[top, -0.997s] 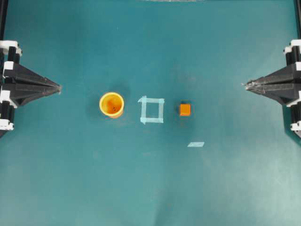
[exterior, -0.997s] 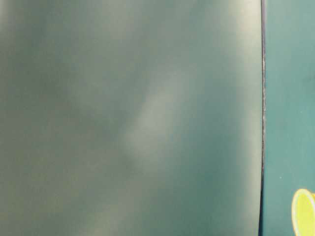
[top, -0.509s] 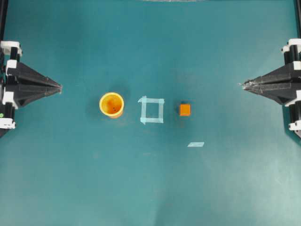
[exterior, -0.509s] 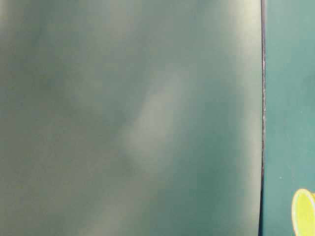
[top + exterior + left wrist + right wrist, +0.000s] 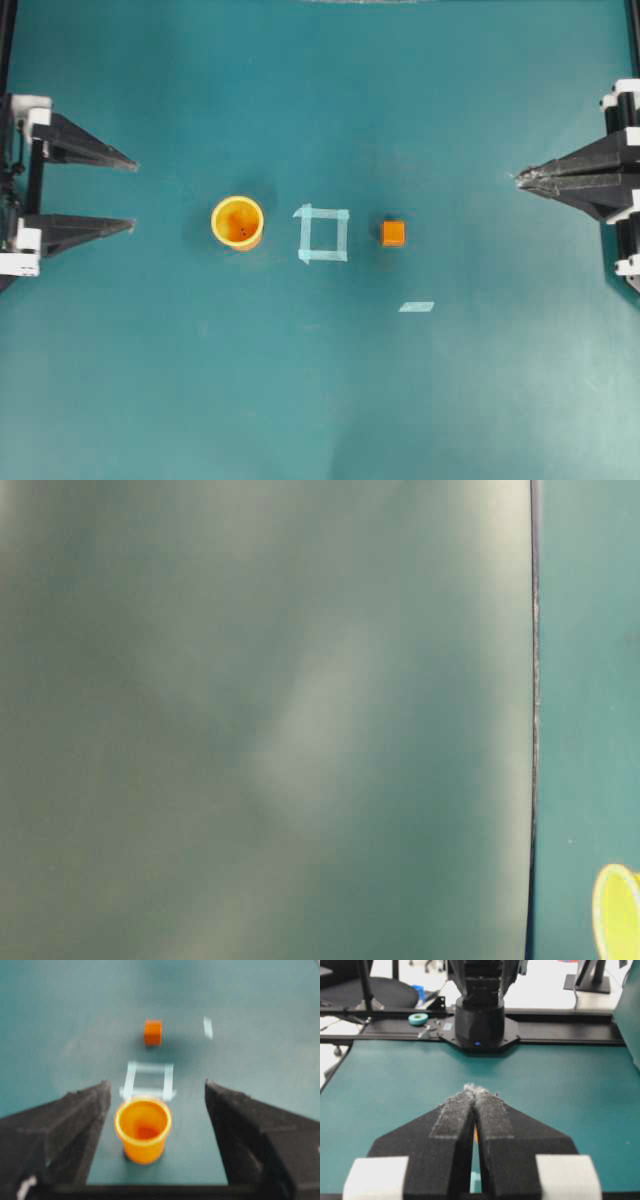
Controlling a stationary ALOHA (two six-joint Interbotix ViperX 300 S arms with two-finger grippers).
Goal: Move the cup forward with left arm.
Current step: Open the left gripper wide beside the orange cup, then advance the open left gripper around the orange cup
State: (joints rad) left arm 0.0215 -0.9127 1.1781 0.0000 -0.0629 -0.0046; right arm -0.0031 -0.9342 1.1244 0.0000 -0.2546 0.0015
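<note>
Well above the table, left arm's fingers spread, short of the cup; right fingers pressed together. Wrist view alone frames cup between fingertips.

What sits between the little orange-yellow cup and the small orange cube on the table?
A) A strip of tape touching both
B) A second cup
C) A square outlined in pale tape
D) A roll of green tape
C: in the overhead view a square of pale tape lies flat between the cup and the cube, touching neither; the only loose strip of tape lies apart, off to one side of the cube.
</note>
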